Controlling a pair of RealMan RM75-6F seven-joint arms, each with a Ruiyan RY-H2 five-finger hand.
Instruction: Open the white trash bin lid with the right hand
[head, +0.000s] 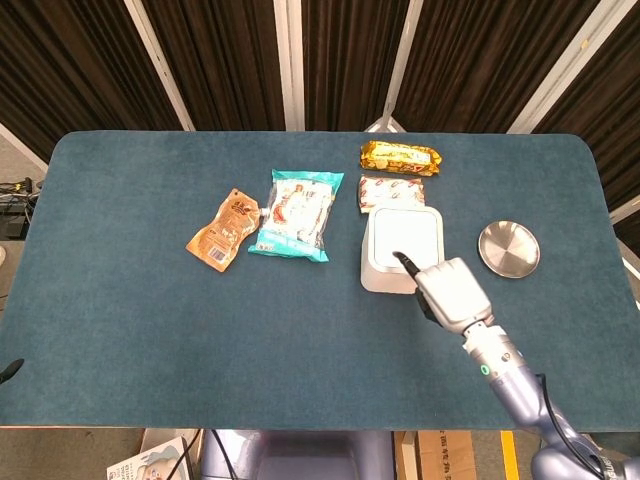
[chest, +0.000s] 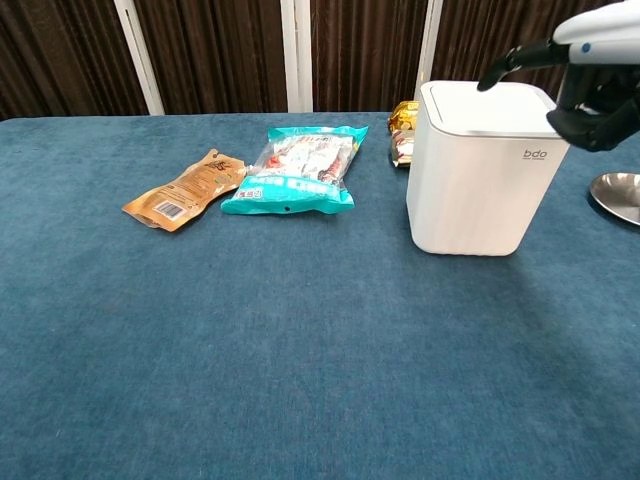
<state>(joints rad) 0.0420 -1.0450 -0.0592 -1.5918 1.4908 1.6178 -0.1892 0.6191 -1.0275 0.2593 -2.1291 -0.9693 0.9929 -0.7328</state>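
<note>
The white trash bin (head: 385, 275) (chest: 470, 190) stands right of the table's centre with its lid (head: 405, 228) (chest: 478, 112) down flat. My right hand (head: 450, 290) (chest: 592, 85) hovers over the bin's near right corner. One dark finger (head: 403, 261) (chest: 497, 70) stretches out over the lid and the others are curled in, holding nothing. Whether the fingertip touches the lid I cannot tell. A dark sliver (head: 8, 370) at the head view's left edge may be my left hand; its pose is hidden.
A silver round dish (head: 508, 248) (chest: 618, 192) lies right of the bin. Two snack packs (head: 399, 157) (head: 391, 190) lie behind it. A teal bag (head: 295, 214) (chest: 293, 168) and an orange pouch (head: 224, 231) (chest: 187, 188) lie to its left.
</note>
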